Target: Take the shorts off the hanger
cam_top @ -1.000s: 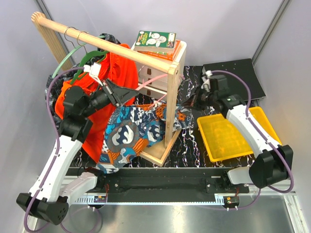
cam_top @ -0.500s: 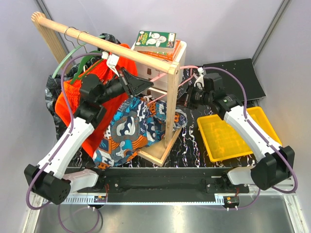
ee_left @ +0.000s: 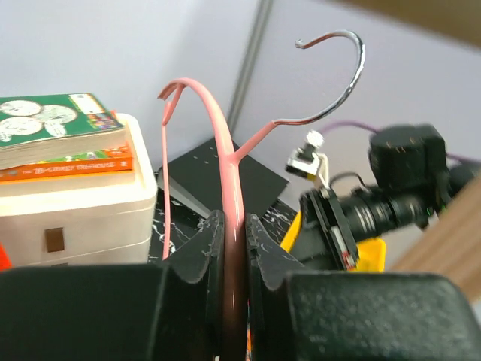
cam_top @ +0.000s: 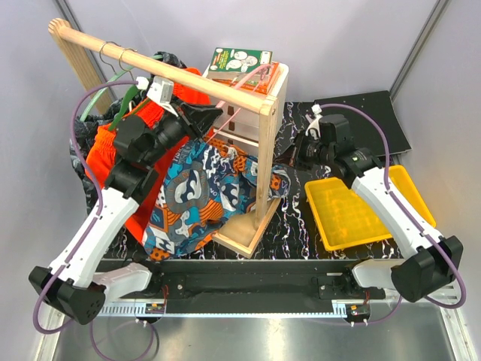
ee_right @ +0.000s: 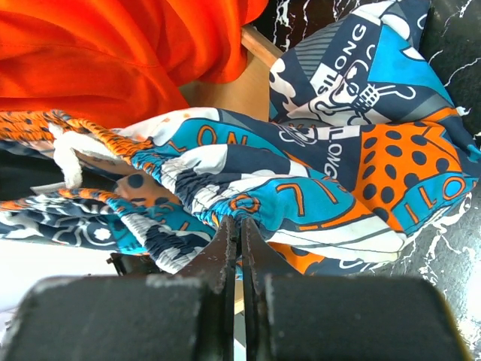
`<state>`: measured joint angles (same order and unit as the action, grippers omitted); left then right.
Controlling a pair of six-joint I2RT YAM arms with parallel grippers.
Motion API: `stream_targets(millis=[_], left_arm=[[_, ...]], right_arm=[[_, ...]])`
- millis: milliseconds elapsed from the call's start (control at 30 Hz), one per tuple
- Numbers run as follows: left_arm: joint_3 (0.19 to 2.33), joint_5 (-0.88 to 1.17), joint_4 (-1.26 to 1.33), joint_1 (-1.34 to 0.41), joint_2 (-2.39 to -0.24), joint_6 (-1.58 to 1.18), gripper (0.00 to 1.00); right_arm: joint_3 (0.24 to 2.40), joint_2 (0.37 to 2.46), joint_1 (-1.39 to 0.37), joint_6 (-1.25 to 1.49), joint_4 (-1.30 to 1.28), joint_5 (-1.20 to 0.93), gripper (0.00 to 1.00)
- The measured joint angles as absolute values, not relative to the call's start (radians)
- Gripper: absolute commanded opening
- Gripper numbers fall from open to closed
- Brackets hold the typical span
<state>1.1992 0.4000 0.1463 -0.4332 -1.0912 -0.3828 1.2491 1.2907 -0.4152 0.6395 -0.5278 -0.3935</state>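
Observation:
My left gripper is shut on a pink hanger and holds it up beside the wooden rail; its metal hook is free in the air. The blue, orange and white patterned shorts droop below it, spread from the rack's post to the left. My right gripper is shut on the elastic waistband of these shorts at their right end. The plain orange shorts hang behind my left arm. The dark patterned shorts show at the far left.
A wooden rack with an upright post and a base stands in the middle. A cream drawer unit with books is behind it. A yellow tray lies right, a black pad behind. Green hangers are on the rail.
My left gripper has risen and moved back with the pink hanger, up to the rail. The patterned shorts hang about as wide as before. My right gripper has stayed at the waistband, shifting slightly.

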Motion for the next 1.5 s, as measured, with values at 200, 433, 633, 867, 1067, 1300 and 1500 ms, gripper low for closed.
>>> stream_targets(millis=[200, 433, 633, 867, 1067, 1300, 1500], left_arm=[[1.268, 0.355, 0.109, -0.445, -1.134, -0.468, 0.00], [1.152, 0.524, 0.488, -0.464, -1.184, -0.503, 0.00], [1.177, 0.615, 0.687, -0.463, -1.279, -0.557, 0.00], [1.239, 0.598, 0.772, -0.467, -1.345, -0.637, 0.00], [1.180, 0.495, 0.698, -0.468, -1.289, -0.618, 0.00], [1.151, 0.419, 0.457, -0.464, -1.235, -0.585, 0.00], [1.133, 0.373, 0.056, -0.462, -1.118, -0.534, 0.00]], right_arm=[[1.273, 1.309, -0.414, 0.630, -0.530, -0.430, 0.00], [1.316, 1.337, -0.414, 0.628, -0.528, -0.487, 0.00], [1.380, 1.337, -0.414, 0.600, -0.606, -0.416, 0.00], [1.437, 1.390, -0.415, 0.620, -0.598, -0.464, 0.00], [1.437, 1.398, -0.415, 0.617, -0.618, -0.453, 0.00], [1.437, 1.398, -0.416, 0.610, -0.634, -0.386, 0.00], [1.436, 1.396, -0.386, 0.593, -0.663, -0.329, 0.00]])
